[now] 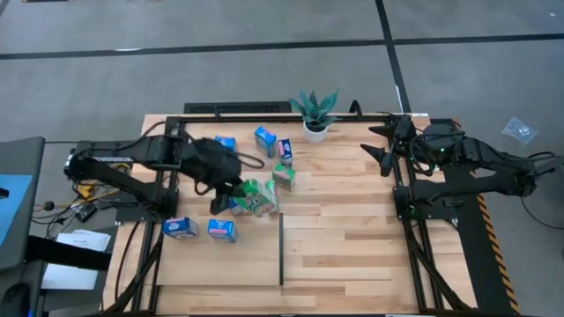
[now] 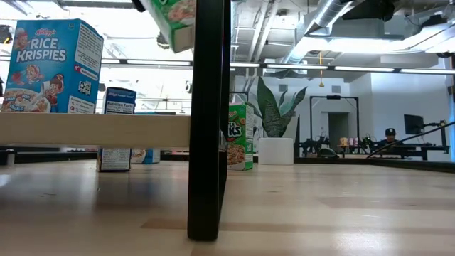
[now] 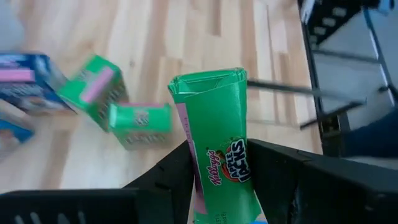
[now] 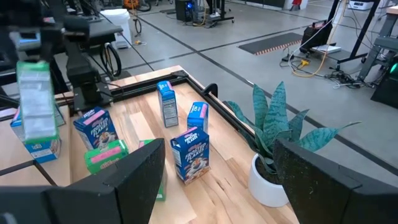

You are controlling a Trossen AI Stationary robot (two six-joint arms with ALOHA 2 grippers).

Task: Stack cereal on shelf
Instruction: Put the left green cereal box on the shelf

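Green cereal box [image 3: 217,143] clamped in left hand [image 3: 217,186]

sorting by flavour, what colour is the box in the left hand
Green Apple Jacks box, clearest in the left wrist view.

Held cereal box [image 3: 219,140]: bright green, pink side strip, red-and-white lettering. Two boxes lying on table [image 3: 140,117], [image 3: 93,90]: green with pink panels. Upright box [image 4: 190,154]: blue, white and red print. Near box in low view [image 2: 51,65]: blue, white lettering, cartoon figures. Table [image 1: 352,246]: pale wood planks, mixed tan tones. Frame rail [image 1: 238,109]: black. Divider strip [image 1: 281,248]: black. Plant [image 1: 315,107]: mottled blue-green leaves, white pot. Gripper fingers [image 3: 298,168]: matte black. Floor [image 1: 264,26]: grey, dark lines.
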